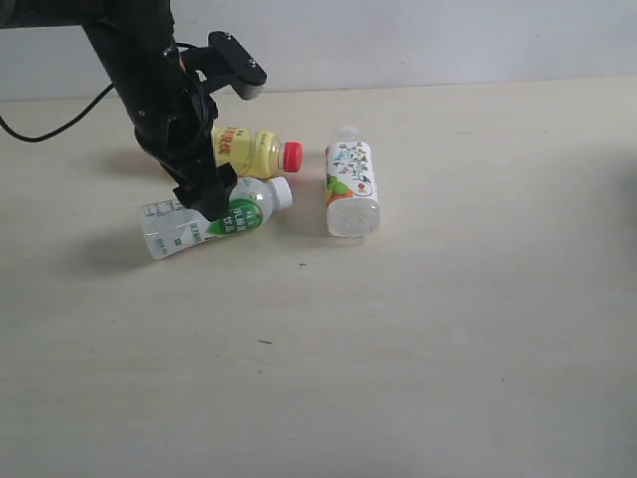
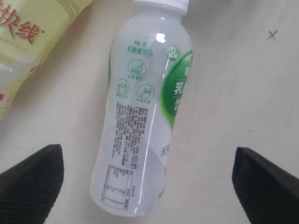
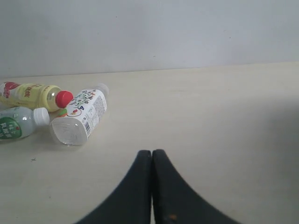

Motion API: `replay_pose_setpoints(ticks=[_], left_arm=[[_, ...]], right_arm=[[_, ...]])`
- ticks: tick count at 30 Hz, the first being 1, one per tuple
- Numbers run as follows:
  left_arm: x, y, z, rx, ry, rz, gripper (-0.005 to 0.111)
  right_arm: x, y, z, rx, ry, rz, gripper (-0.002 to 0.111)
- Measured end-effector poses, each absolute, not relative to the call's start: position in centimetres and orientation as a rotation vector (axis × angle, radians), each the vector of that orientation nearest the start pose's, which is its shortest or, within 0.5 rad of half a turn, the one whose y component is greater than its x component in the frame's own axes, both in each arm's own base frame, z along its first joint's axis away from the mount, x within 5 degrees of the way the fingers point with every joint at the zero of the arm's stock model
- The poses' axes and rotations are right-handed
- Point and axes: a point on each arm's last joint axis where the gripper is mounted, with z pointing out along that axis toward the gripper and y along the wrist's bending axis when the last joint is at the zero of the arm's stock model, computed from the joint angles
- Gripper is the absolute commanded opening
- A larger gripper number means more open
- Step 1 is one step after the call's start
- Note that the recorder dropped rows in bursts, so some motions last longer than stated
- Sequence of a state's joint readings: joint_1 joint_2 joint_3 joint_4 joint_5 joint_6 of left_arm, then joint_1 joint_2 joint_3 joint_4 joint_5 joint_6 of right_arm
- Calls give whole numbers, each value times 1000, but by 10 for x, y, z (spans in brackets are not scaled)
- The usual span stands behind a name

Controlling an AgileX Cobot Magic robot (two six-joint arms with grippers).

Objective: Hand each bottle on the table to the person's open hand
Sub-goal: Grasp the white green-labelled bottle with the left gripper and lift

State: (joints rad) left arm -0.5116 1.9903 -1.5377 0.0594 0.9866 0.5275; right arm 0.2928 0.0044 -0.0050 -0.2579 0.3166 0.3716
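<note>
Three bottles lie on their sides on the table (image 1: 448,349). They are a yellow bottle (image 1: 254,151) with a red cap, a milky white bottle (image 1: 249,211) with a green label, and a cartoon-print bottle (image 1: 351,184). My left gripper (image 1: 207,197) hangs low over the white bottle (image 2: 140,116). It is open, and its two fingers (image 2: 32,182) stand wide on either side of the bottle's base end without touching it. My right gripper (image 3: 152,156) is shut and empty, well away from the bottles. The person's open hand is out of view.
The yellow bottle (image 2: 28,42) lies close beside the white one, just behind my left arm (image 1: 149,80). A pale wall (image 1: 448,40) runs along the table's far edge. A black cable (image 1: 50,124) trails at the far left.
</note>
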Motion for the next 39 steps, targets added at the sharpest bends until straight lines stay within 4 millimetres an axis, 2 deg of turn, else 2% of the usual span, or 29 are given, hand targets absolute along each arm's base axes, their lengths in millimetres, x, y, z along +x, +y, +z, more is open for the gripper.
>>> replay_pose_setpoints(ticks=[24,33,39], left_arm=[[363,-199,200,1546,2502,77,93],[366,-201,177,1581,2540,75,93],[369,-203,173,1577,2525,75,93]], right_arm=[[54,9,187,-92,1793,229,0],[54,9,187,-92,1793,229,0],[54,9,187,-92,1793,229,0]])
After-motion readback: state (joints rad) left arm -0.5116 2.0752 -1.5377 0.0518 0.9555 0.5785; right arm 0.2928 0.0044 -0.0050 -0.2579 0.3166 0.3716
